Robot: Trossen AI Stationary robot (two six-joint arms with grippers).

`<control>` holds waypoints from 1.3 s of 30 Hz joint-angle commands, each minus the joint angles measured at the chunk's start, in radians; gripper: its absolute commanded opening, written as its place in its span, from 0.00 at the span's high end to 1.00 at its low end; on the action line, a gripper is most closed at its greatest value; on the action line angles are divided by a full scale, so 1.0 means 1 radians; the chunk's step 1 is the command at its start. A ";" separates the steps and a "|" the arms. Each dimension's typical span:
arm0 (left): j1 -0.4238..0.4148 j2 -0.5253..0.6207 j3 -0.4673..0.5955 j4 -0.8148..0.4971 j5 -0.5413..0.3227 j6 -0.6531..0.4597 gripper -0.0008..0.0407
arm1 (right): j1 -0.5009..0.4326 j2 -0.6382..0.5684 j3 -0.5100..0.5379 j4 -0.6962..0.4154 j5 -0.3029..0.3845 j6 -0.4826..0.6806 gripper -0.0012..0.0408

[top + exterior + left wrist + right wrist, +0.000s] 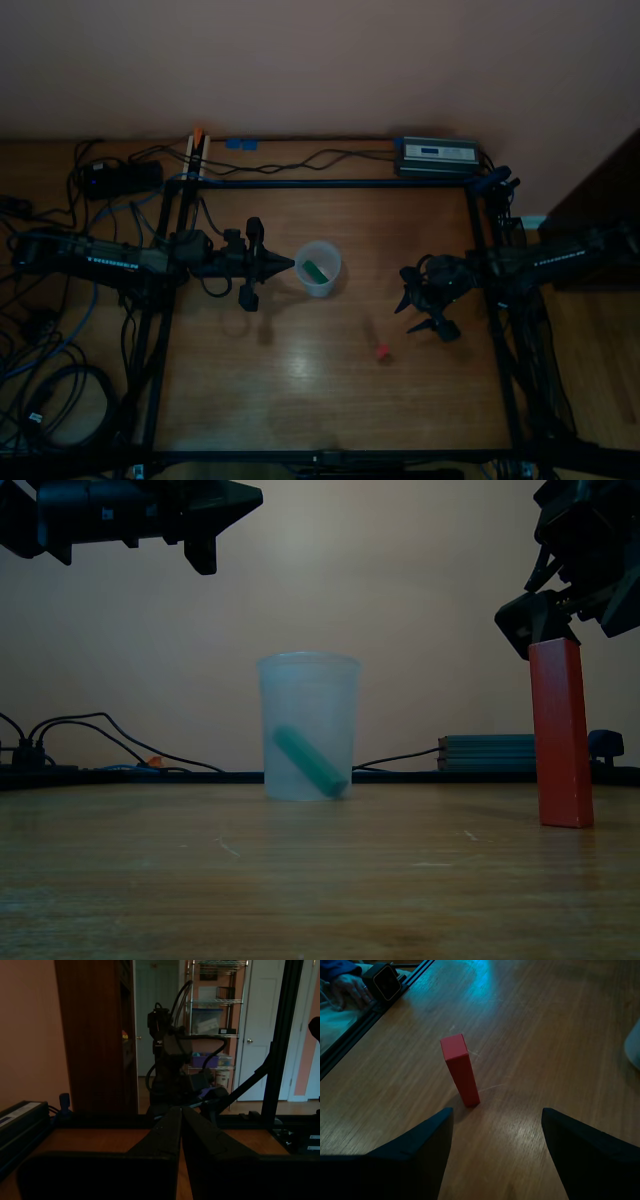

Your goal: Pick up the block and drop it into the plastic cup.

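Observation:
The tiny red block (460,1071) stands upright on the wooden table, also seen as a small red spot (381,350) in the top view. My right gripper (496,1112) is open just short of it, its fingers (420,1152) spread wider than the block and not touching it. The translucent plastic cup (319,268) stands mid-table with a green block (311,761) leaning inside. My left gripper (288,264) is shut and empty, its tip well above the level of the cup's rim, at the top view's left. In the exterior view the red block (560,736) stands to the right of the cup (308,725).
A black frame (330,184) borders the table (300,390). Cables and a power unit (437,155) lie behind it. A person's hand (351,982) rests beyond the table edge in the right wrist view. The left wrist view looks across at the right arm (170,1065).

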 commanded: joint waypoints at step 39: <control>0.000 0.000 0.000 0.000 0.000 0.000 0.98 | 0.105 0.168 0.000 0.150 0.053 -0.006 0.31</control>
